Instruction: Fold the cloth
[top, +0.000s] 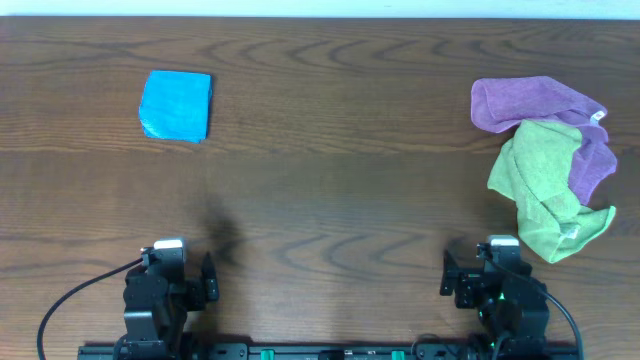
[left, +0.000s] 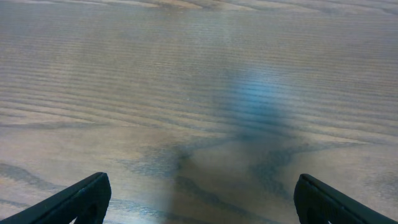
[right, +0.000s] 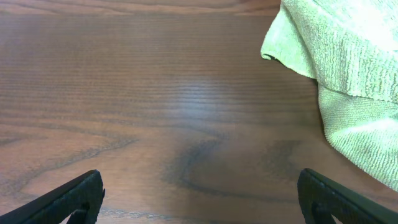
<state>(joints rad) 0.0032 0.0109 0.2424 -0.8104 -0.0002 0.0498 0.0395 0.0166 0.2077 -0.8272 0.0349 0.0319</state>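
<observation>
- Lime-green cloth (top: 543, 190) lies crumpled on the right side of the wooden table (top: 330, 150), unfolded and bunched into uneven ridges.
- Whether this green heap is 1 cloth or 2 cannot be told from the overhead view.
- A purple cloth (top: 535, 103) is tangled with it, lying under its far edge and running down its right side; the 2 colours touch and overlap.
- A bright-blue cloth (top: 177, 105), folded into a neat square, sits far away on the left side of the table.
- The left gripper (left: 202, 193) hovers low at the near-left edge with its jaws spread wide and nothing between them; only bare wood grain lies ahead of it.
- The right gripper (right: 200, 186) sits at the near-right edge, also released and holding nothing.
- In the right wrist view, the green cloth's edge (right: 348, 62) fills the upper-right corner, ahead and to the right of the fingers, not touching them.
</observation>
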